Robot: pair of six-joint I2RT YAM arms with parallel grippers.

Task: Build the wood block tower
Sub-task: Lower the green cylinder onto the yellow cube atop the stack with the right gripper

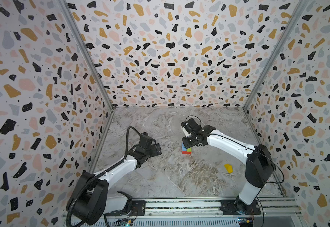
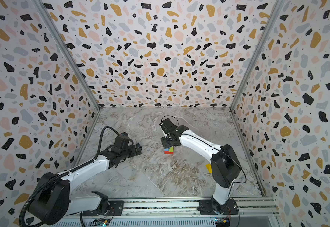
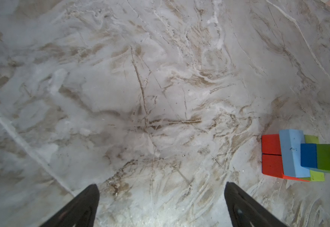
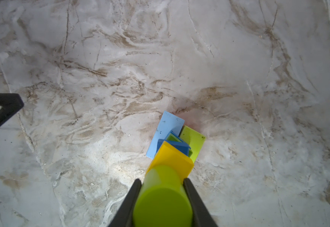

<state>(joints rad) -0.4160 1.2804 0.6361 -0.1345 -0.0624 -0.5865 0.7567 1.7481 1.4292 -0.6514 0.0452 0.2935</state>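
One lime cylinder [image 4: 161, 202] stands upright, squeezed in the right gripper [image 4: 162, 183], straight above the yellow cube [image 4: 175, 160] topping the tower [image 1: 186, 151]. The left gripper [image 3: 161, 185] hangs open and empty.

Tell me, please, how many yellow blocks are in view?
2. A cube tops the tower, under the cylinder that the right gripper holds; a wedge lies alone on the table. More may be hidden.

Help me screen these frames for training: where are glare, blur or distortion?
Right wrist view: the lime green wooden cylinder in the jaws is soft, too near the lens; a bright patch washes the marble tabletop. Left wrist view: similar glare between the jaws. Both top views: speckled walls splayed by the wide lens.
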